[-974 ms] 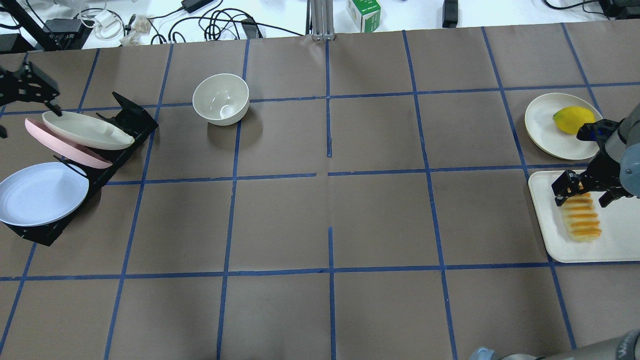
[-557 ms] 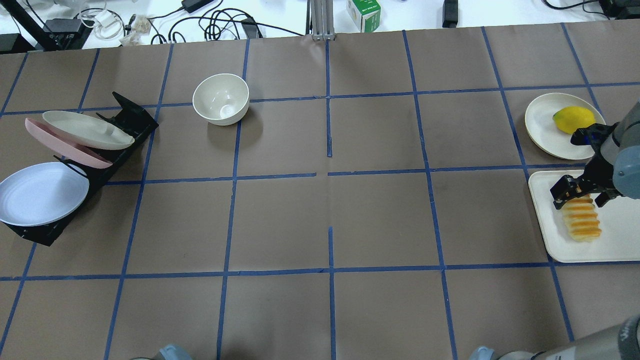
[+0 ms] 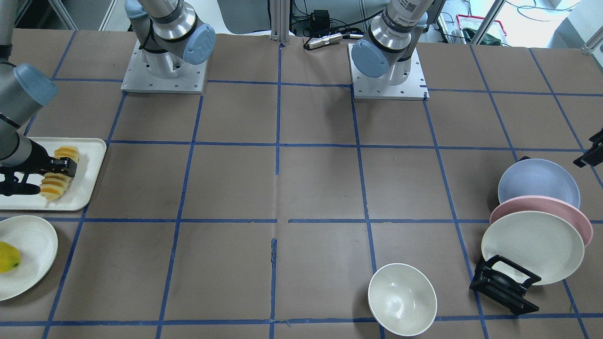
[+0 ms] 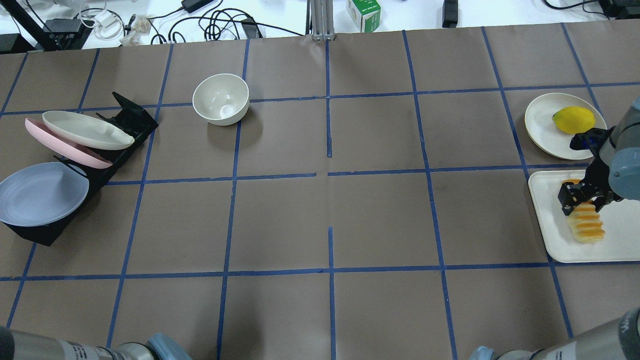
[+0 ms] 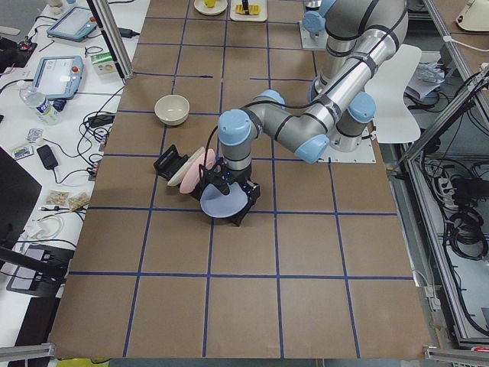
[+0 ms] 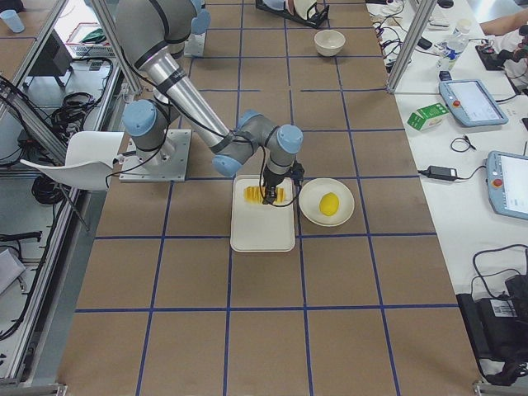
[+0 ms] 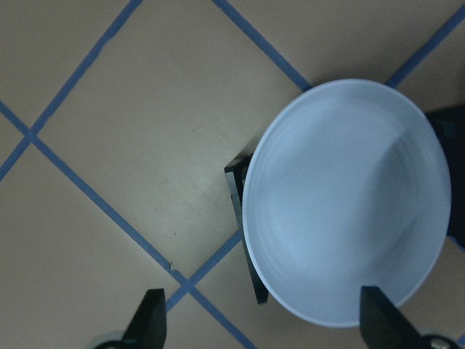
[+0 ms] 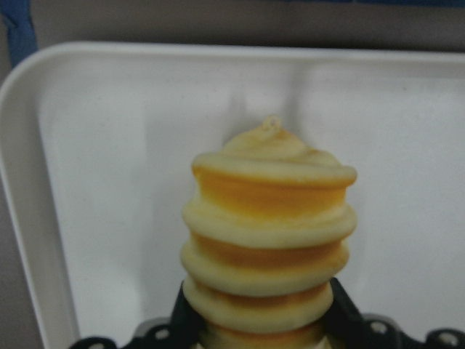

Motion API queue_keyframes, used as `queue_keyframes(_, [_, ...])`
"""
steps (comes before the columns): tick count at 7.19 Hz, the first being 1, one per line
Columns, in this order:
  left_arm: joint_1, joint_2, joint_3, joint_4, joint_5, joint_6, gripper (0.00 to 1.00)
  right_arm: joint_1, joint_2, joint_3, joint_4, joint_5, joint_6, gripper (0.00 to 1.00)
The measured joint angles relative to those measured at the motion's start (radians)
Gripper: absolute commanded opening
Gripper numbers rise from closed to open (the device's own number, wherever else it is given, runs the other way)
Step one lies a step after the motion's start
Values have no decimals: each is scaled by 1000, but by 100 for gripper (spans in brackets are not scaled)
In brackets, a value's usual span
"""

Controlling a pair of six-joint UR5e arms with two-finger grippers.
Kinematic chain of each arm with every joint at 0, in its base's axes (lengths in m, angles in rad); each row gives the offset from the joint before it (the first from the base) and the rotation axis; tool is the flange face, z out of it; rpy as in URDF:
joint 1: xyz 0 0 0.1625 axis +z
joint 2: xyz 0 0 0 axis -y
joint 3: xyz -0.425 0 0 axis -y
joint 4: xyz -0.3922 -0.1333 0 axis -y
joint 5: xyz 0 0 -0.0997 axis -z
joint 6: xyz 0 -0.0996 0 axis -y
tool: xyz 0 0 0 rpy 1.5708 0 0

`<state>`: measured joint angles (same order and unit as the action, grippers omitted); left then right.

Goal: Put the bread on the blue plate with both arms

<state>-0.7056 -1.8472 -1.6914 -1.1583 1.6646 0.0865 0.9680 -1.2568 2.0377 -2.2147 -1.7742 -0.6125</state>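
Observation:
The bread (image 4: 586, 226) lies on a white tray (image 4: 620, 240) at the table's right edge. It also shows in the front view (image 3: 52, 182) and fills the right wrist view (image 8: 269, 240). My right gripper (image 4: 582, 199) is closing on the bread's far end, with a finger (image 8: 341, 313) on each side. The blue plate (image 4: 40, 195) leans in the front slot of a black rack (image 4: 131, 120) at the far left. In the left wrist view my left gripper (image 7: 260, 309) is open and empty just above the blue plate (image 7: 341, 203).
A pink plate (image 4: 65, 146) and a cream plate (image 4: 85, 130) stand in the rack behind the blue one. A cream bowl (image 4: 220, 99) sits at the back left. A yellow fruit (image 4: 573, 120) lies on a cream plate (image 4: 540, 125) beyond the tray.
My left gripper left the rack's far end and is out of the overhead view. My right gripper's fingers closed in on the bread's end.

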Motion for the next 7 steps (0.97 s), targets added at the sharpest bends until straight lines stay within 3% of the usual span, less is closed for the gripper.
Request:
queue_keyframes(1, [1,-40,-12,47,-1,1,58,0,-6,0,4,-7,-1,0])
queue_keyframes(4, [3,-93,-18,72,2,8,55,3,-29,2,11,-10,0,0])
queue_keyframes(5, [3,-101,-19,72,3,10,41,4,-30,4,11,-10,0,0])
queue_keyframes(6, [3,-107,-19,71,8,12,17,4,-31,4,11,-10,0,0])
queue_keyframes(7, [3,-109,-19,70,15,13,0,5,-32,3,13,-10,0,0])
